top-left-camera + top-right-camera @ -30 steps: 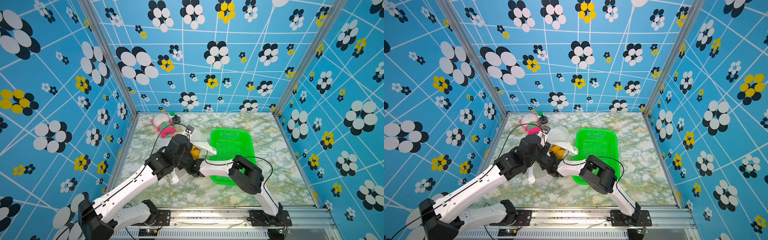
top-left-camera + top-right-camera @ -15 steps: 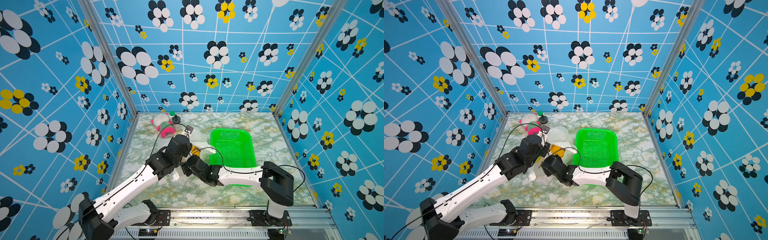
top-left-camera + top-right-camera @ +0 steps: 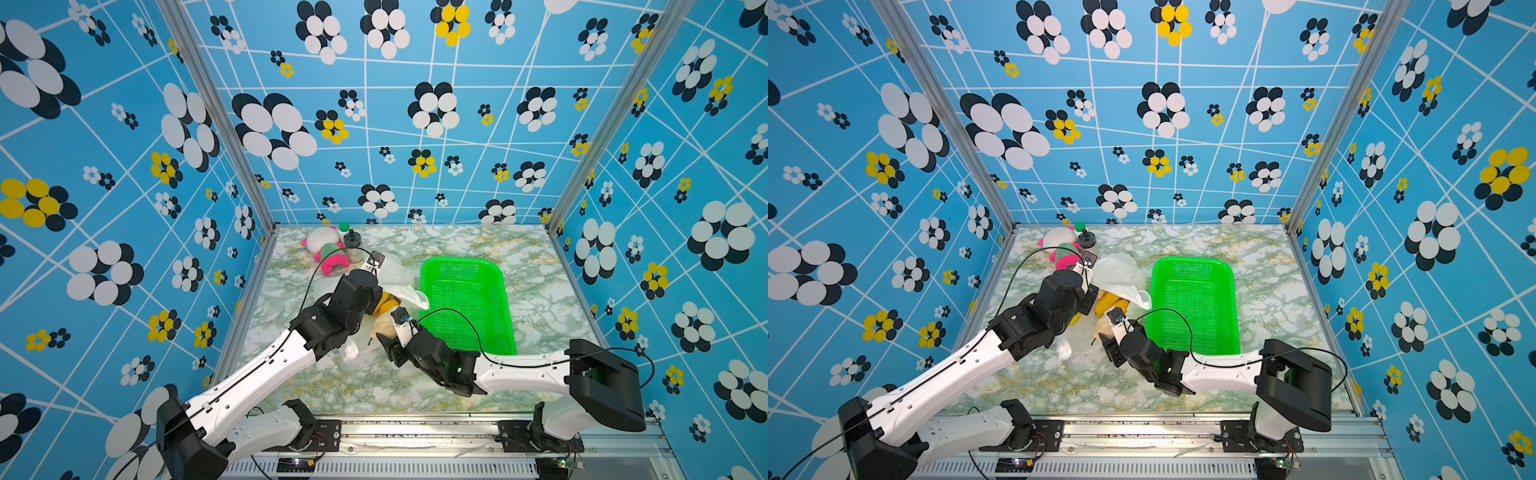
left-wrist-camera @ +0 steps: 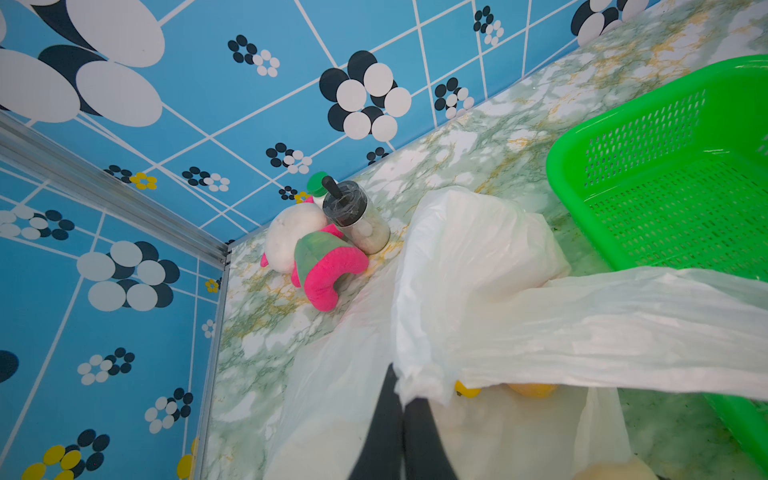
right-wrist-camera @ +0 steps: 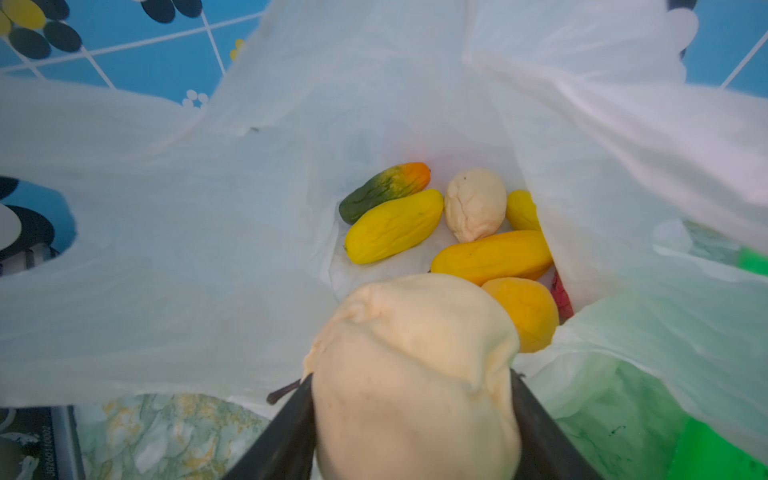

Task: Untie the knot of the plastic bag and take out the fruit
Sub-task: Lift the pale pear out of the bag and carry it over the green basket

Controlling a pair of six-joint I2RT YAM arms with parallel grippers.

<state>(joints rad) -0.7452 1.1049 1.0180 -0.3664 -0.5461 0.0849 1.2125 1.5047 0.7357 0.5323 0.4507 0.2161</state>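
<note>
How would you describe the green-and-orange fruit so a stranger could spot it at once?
Find the green basket; the white plastic bag lies beside it on the left in both top views. Among the fruit inside the bag, it is the elongated piece next to a yellow one, the only one dark green fading to orange.

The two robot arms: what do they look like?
The left arm and right arm have white shells and bulky black joints. A thin black cable loops from each wrist. The left gripper and right gripper have flat black fingers.
</note>
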